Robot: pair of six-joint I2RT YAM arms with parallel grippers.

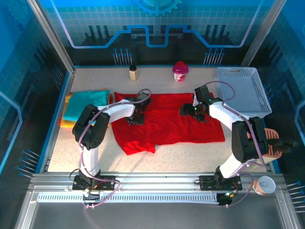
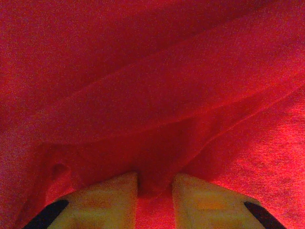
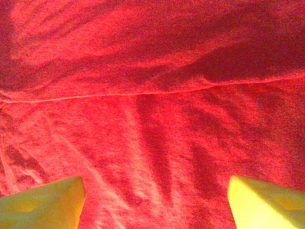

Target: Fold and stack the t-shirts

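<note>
1. The red t-shirt (image 1: 171, 121) lies spread mid-tabletop (image 1: 190, 152), with its long axis running from the left edge to the right edge.
2. The left gripper (image 1: 134, 118) is on the shirt's left part. Its jaws are narrow and still open around a raised ridge of red cloth.
3. The right gripper (image 1: 188, 110) is on the right-centre part. Its jaws are wide over flat cloth and hold nothing (a seam (image 3: 143, 93) runs across just ahead of them).
4. We judge the fold turns on that left-right axis. The left arm has no grip yet; both must close first.
5. The folded stack (image 1: 83, 107) sits by the left edge, so the left arm is nearer.
6. From above, the wrists cover both sets of fingertips. We can't tell how many layers will be pinched, and the collar and sleeves are hard to make out.
</note>
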